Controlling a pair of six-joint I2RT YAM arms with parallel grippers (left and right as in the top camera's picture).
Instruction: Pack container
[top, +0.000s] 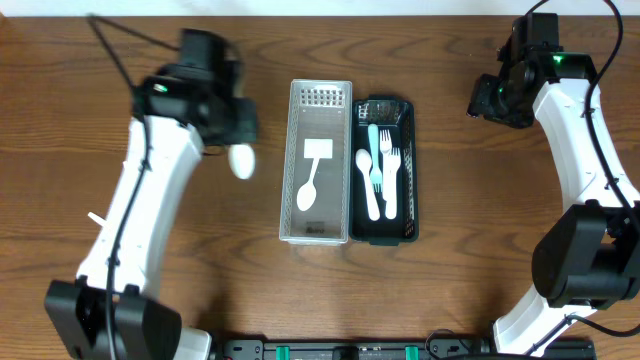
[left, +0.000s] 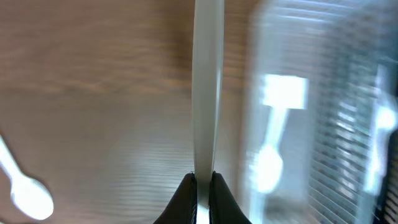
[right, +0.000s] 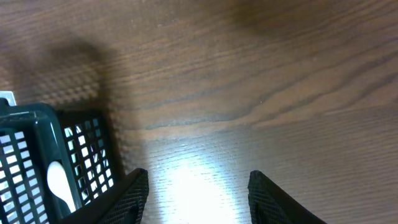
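Overhead, we see the left gripper at the left of the wooden tabletop, with a white plastic spoon hanging from it, bowl end showing. That spoon sits over bare wood just left of the white basket and outside it. It is held clear of the wood.

The left wrist view confirms the grip: the two fingers are pressed together on the spoon's handle, which runs straight up the picture. At the lower left of that view a second white spoon lies loose on the tabletop, well apart from the baskets.

The white basket lies lengthwise and holds one white spoon, its bowl toward the near end, and a small white label.

Touching its right side is a dark green basket holding white forks, a white spoon and a teal-handled utensil, all lying lengthwise.

Farther right, the right gripper hovers over bare wood, right of the green basket. Its fingers stand apart with nothing between them.
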